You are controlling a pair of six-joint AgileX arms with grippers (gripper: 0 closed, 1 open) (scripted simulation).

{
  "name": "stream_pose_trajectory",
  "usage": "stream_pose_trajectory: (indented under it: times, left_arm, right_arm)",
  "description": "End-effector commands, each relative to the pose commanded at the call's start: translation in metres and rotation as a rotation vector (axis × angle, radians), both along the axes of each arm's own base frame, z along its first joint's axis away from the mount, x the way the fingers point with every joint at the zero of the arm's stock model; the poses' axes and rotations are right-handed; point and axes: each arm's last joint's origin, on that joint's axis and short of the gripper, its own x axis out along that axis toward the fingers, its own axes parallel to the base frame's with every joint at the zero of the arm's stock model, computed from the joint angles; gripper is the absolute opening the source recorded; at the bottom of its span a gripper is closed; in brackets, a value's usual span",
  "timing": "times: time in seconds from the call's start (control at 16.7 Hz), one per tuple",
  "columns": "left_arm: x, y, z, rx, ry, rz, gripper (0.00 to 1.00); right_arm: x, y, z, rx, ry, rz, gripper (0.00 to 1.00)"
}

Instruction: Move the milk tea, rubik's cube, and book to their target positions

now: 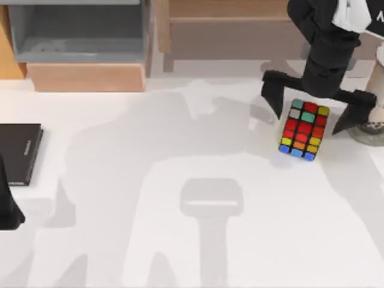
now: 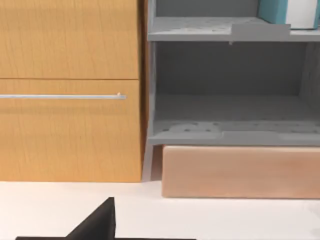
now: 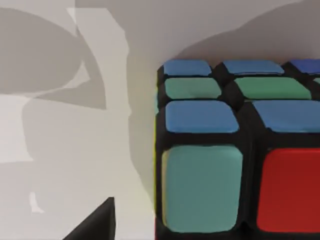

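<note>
The white desk [image 1: 180, 240] carries the things, and behind it stand a wooden cabinet [image 2: 70, 90] with a metal handle bar [image 2: 60, 96] and a grey open shelf unit [image 2: 230, 90] on a pale wood base [image 2: 240, 172].

The rubik's cube [image 1: 304, 129] stands on the desk at the right side of the top view, near the back edge. It has a black frame and 3x3 stickers. On its upper face I see teal, red, yellow, grey and green in the far rows, red in the middle, then yellow, orange and blue at the near edge. In the right wrist view the cube is very close: blue and green stickers farther off, a teal and a red one nearest. Its right and near parts are cut off by the picture's edges.

The right tool [image 1: 318, 105] hangs just over the far end of the cube with its two black fingers [image 1: 273, 90] spread wide, one on each side, and not touching it.

A thin black slab [image 1: 19, 153] lies flat at the left edge of the desk. The left tool [image 1: 9, 207] is parked near it at the left border, mostly cut off; I cannot tell its state.

On the upper shelf, a teal-blue book [image 2: 287, 12] with white pages shows only its lower corner. At the right border, behind the right arm, a clear round object [image 1: 372, 129] is mostly hidden.
</note>
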Motion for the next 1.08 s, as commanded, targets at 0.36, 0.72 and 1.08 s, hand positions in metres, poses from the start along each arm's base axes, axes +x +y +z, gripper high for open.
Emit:
stream_pose_trajectory:
  times: [0.36, 0.72, 1.08]
  left_arm:
    - [0.0, 0.0, 0.0, 0.0, 0.0, 0.0, 1.0]
    - [0.0, 0.0, 0.0, 0.0, 0.0, 0.0, 1.0]
    - [0.0, 0.0, 0.0, 0.0, 0.0, 0.0, 1.0]
  right_arm:
    - [-0.0002, 0.0, -0.0013, 0.0, 0.0, 0.0, 0.85]
    - [-0.0002, 0.0, -0.0013, 0.0, 0.0, 0.0, 0.4]
    - [-0.0002, 0.0, -0.0013, 0.0, 0.0, 0.0, 0.0]
